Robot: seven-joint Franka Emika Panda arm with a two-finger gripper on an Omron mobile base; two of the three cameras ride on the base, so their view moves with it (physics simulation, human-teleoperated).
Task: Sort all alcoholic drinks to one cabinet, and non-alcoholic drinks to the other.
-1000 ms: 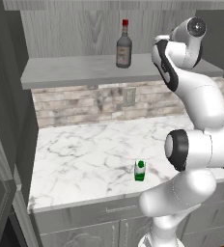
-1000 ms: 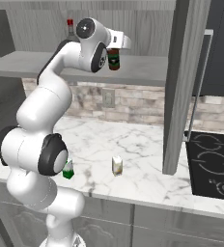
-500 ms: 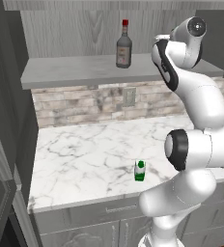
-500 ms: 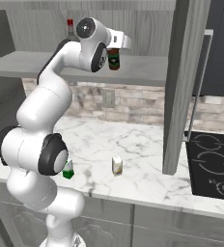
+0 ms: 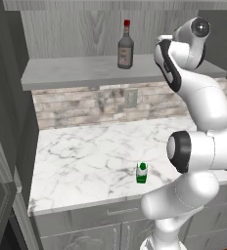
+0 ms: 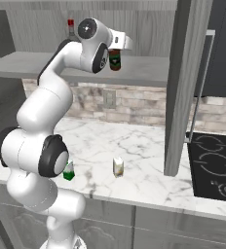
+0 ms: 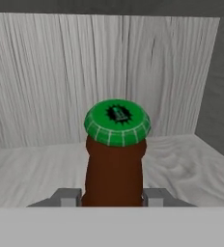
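Clamped between the narrowly set fingertips (image 7: 68,197) of the gripper (image 7: 113,198) is the neck of the brown bottle (image 7: 115,166), which is kept upright, its long axis vertical, green cap towards the camera, and stands on the right part of the long grey shelf (image 6: 144,73) of the wide wall cabinet (image 7: 46,72). Further left on that shelf the red-capped clear bottle (image 5: 125,47) is seen standing. Well below, on the marble counter (image 5: 86,161), the green-and-white carton (image 5: 142,173) and the cream-yellow carton (image 6: 118,167) are left near the front edge.

A kitchen: marble counter (image 5: 86,161), black cooktop (image 6: 215,165), grey wall cabinet (image 5: 86,73).
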